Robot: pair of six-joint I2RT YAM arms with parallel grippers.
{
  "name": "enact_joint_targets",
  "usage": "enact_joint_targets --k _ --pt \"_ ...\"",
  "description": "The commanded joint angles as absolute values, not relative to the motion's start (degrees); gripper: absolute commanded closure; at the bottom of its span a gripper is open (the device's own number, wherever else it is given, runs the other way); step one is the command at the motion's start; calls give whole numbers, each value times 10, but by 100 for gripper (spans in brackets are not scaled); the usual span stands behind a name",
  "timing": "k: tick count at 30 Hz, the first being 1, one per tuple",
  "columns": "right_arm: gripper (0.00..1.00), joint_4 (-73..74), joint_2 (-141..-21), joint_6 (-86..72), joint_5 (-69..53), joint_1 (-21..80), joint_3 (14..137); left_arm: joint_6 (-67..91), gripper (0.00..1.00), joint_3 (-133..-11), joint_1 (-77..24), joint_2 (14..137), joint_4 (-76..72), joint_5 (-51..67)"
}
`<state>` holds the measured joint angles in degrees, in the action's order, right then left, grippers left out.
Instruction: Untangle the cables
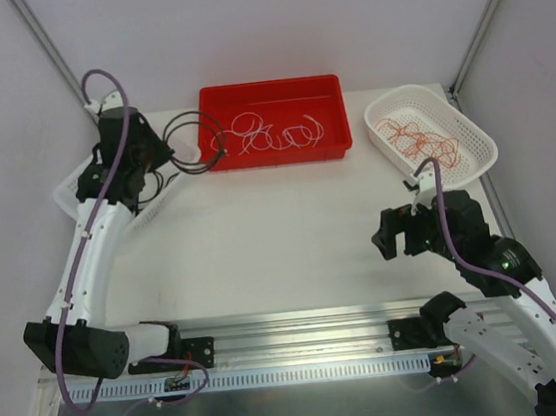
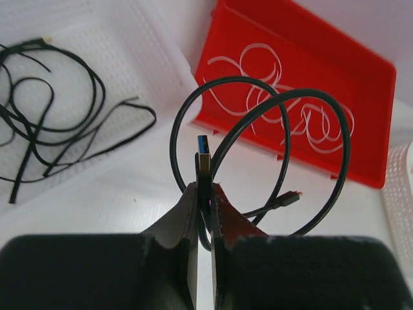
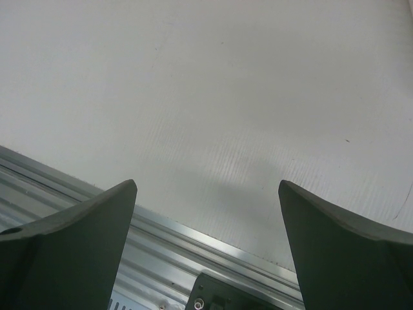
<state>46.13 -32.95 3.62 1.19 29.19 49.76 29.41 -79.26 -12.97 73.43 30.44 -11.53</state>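
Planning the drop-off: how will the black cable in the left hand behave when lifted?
Probably springy, not limp: the black cable holds two round loops though the left hand pinches only its plug end. Likely light, being thin. Its loops might snag the red bin.

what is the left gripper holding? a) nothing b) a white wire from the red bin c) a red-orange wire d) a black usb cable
d: the left gripper is shut on the black usb cable, whose blue-tipped plug sticks up out of the grip.
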Motion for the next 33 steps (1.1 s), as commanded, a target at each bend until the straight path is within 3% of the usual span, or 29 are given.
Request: enact_joint_targets --k 1,5,12,16,17,18,20,21,33 --pt "3 446 -338 32 7 294 502 268 100 -839 -66 722 316 -58" --pt "3 446 -342 32 4 294 504 279 100 -860 42 747 315 -51" --pt "3 454 -351 36 14 294 511 303 100 -887 124 828 303 -48" --pt "3 454 -358 37 14 294 514 301 63 -876 155 864 299 -51" --pt "3 454 -360 38 12 294 516 300 36 -872 163 868 300 -47" --pt "3 454 -360 39 12 294 518 298 22 -861 168 868 300 -46" --pt "3 454 -360 39 11 294 519 295 5 -847 180 862 299 -46" --pt "3 454 -360 40 13 294 519 290 1 -833 183 851 299 -47" --pt "3 473 -364 5 26 294 532 207 1 -671 183 654 306 42"
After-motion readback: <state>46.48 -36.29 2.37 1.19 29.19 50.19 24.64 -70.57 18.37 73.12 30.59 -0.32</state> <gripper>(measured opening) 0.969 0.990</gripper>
